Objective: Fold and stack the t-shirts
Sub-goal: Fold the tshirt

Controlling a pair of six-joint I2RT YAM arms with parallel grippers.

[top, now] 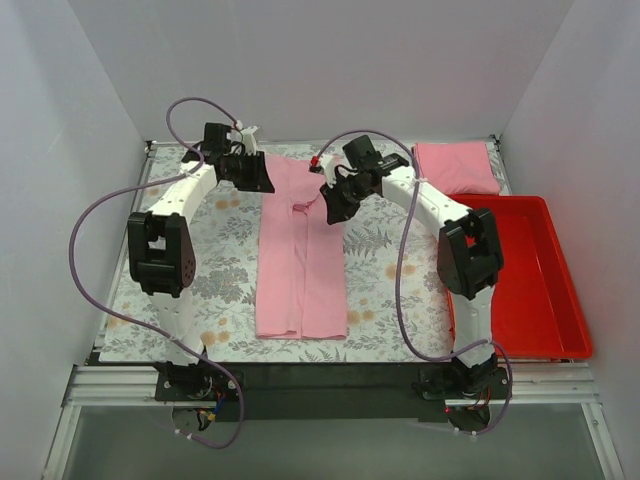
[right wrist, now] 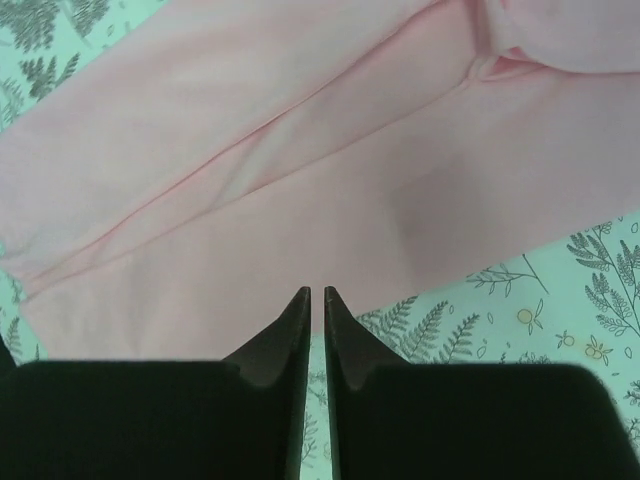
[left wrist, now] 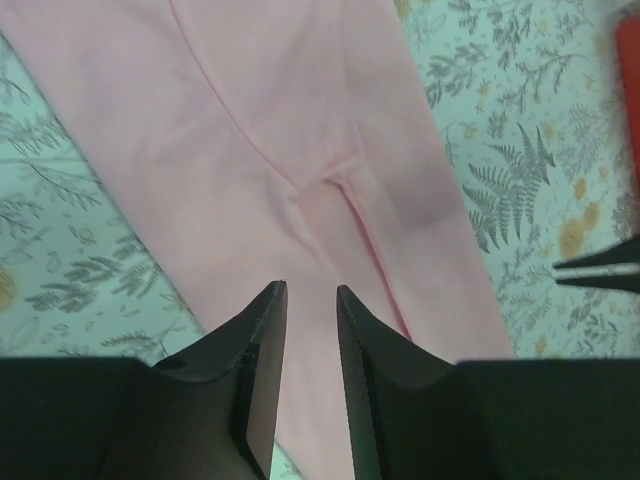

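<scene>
Floral worktop [top: 225, 290] carries the red tray [top: 530, 300] at right, the pink t-shirt [top: 300, 270] lying mid-worktop folded into a long strip, and a folded pink shirt [top: 455, 165] at the far right corner; left gripper [top: 258, 180] hangs over the strip's far left edge, jaws narrowly spread on nothing, right gripper [top: 333, 207] over the collar end, jaws all but pressed together, empty. Risk, judged: pinching only the top layer, or an uneven lift between the arms, would open the side folds and skew the crosswise fold. No brand, label or legible writing seen
</scene>
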